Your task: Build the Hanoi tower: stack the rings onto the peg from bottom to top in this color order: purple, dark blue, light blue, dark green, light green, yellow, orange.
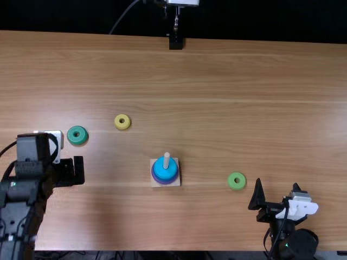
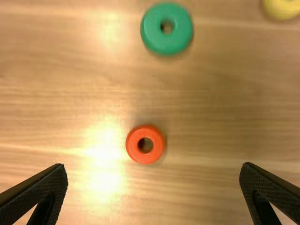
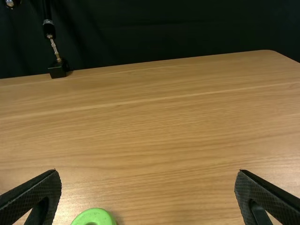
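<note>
Though light blue (image 1: 167, 173) tops the peg (image 1: 166, 158), dark green (image 1: 82, 139), light green (image 1: 237, 187), yellow (image 1: 125, 125) and orange ring (image 2: 132, 145) remain; left hand (image 2: 153, 169), right hand (image 3: 147, 173) spread.

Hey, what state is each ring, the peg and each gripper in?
Left gripper: jaws open
Right gripper: jaws open
Peg: upright, tip bare
Light blue ring: threaded, topmost
Purplish ring: threaded below, partly covered
Dark green ring: flat, loose
Light green ring: flat, loose
Yellow ring: flat, loose
Orange ring: flat, loose
</note>
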